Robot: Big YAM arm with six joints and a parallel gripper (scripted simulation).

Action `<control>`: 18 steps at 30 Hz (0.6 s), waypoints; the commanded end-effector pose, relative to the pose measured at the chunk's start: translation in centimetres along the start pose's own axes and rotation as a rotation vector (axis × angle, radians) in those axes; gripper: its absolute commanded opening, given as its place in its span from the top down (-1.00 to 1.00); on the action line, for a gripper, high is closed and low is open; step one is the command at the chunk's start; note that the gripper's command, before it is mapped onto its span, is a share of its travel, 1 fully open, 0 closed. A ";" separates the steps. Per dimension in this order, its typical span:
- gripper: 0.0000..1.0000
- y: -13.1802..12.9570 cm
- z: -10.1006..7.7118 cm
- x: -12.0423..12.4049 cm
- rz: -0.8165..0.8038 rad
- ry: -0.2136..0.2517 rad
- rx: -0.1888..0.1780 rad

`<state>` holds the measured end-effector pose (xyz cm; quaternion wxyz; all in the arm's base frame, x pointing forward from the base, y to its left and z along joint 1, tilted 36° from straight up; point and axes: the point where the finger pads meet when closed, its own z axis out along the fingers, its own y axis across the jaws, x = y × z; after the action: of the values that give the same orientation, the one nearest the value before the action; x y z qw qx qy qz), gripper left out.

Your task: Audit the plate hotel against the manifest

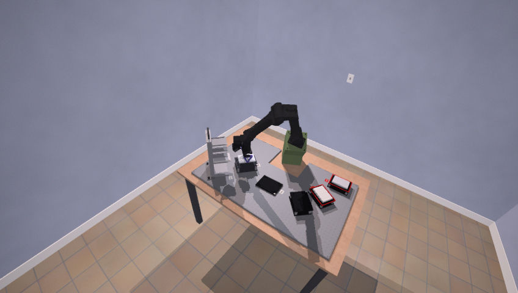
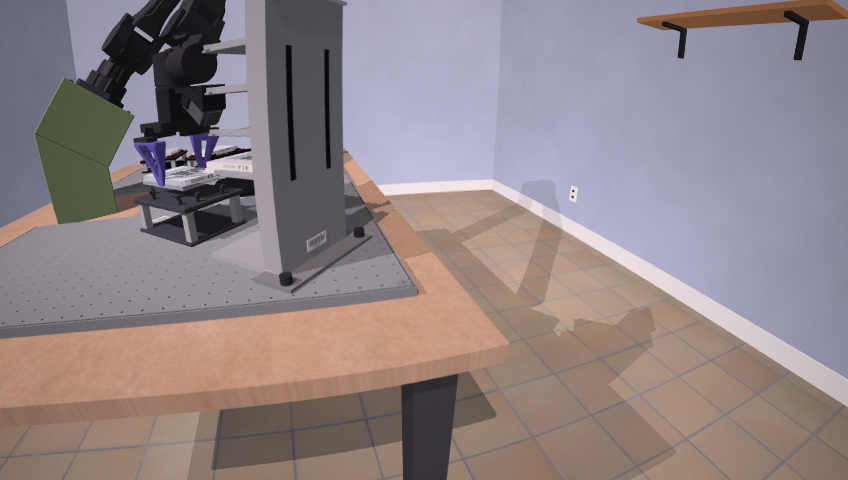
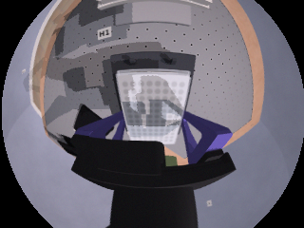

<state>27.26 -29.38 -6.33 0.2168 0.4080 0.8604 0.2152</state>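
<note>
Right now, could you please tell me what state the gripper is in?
Gripper: shut on the plate that is held just above the raised black nest, one finger at each side.

The plate hotel hides its own shelves from here; its top is cut off.
</note>
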 end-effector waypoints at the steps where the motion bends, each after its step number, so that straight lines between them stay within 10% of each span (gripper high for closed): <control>1: -0.72 -0.3 -1.9 -1.4 -0.010 -0.043 0.006; 18: -0.72 -0.3 -3.7 -2.2 -0.019 -0.057 0.009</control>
<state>26.30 -29.58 -5.02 0.2161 0.4085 0.8602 0.2156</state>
